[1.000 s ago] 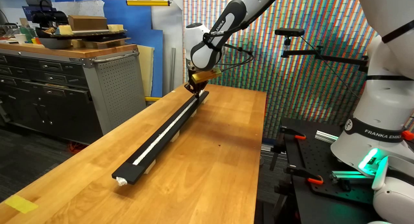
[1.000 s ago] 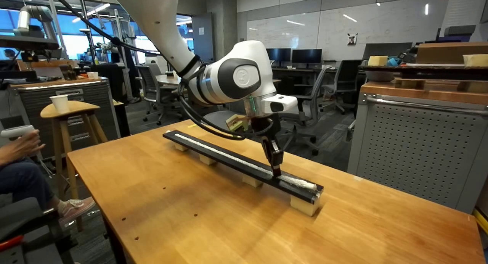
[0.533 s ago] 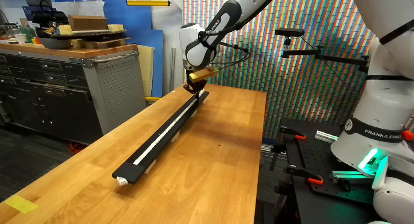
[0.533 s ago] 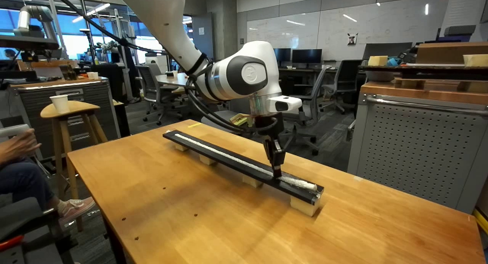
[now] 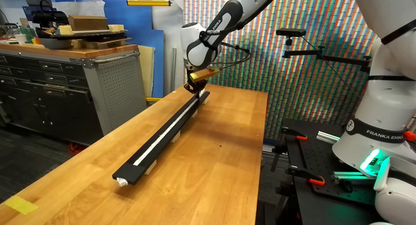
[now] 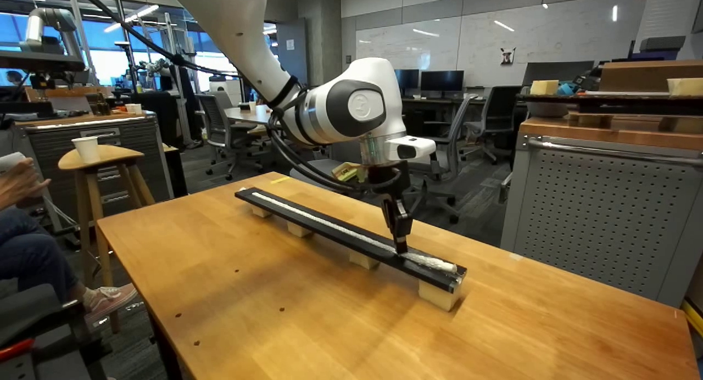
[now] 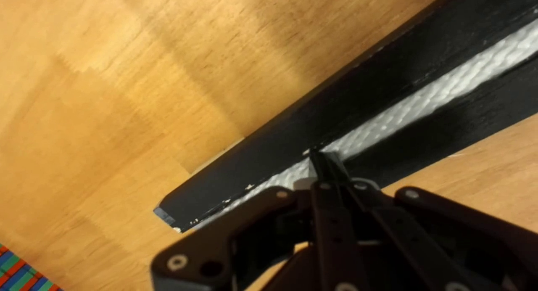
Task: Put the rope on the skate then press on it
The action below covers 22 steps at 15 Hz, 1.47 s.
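Note:
The skate, a long black rail, lies on wooden blocks along the table, as both exterior views show. The cream-white rope lies along its groove. Past my gripper, the rope's end looks bulkier and sits higher on the rail. My gripper points down with its fingertips together, on or just above the rope near this end; exact contact cannot be told. In the wrist view the shut gripper covers part of the rope, which passes beneath it along the rail.
The wooden table spreads on both sides of the rail. Wooden blocks hold the rail above the table. A grey tool cabinet stands beyond the table edge. A person's hand shows at the side, away from the table.
My wrist has shifted a little and the gripper stands more upright, with its tip nearly in place, very slightly higher. Rope and rail look unchanged. The person's hand has moved.

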Tool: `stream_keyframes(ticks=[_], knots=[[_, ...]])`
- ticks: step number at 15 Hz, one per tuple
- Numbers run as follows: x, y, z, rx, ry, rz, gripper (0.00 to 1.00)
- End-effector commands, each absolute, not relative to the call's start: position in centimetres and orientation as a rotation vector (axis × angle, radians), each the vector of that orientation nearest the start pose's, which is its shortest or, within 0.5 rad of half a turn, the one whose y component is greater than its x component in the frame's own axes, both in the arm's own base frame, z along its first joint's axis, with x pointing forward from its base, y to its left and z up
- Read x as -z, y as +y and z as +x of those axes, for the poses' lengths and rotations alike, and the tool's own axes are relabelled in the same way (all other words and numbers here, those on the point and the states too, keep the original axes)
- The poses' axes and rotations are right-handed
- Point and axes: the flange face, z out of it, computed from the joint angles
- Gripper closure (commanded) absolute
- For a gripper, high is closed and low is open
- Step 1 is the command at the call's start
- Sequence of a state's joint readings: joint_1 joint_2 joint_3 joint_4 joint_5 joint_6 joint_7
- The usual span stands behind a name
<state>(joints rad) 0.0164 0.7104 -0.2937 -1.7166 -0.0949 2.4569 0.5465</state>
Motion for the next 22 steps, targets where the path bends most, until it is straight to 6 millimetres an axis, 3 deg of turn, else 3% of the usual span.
stream_keyframes(ticks=[1,9,16,22], knots=[[-20.5,-17.4,65.1,0.229,1.15,-3.166,1.0],[-20.3,-19.4,65.1,0.248,1.211,-3.15,1.0],[-16.9,-19.5,66.5,0.121,1.211,-3.152,1.0],[-16.7,-19.6,66.8,0.064,1.22,-3.16,1.0]])
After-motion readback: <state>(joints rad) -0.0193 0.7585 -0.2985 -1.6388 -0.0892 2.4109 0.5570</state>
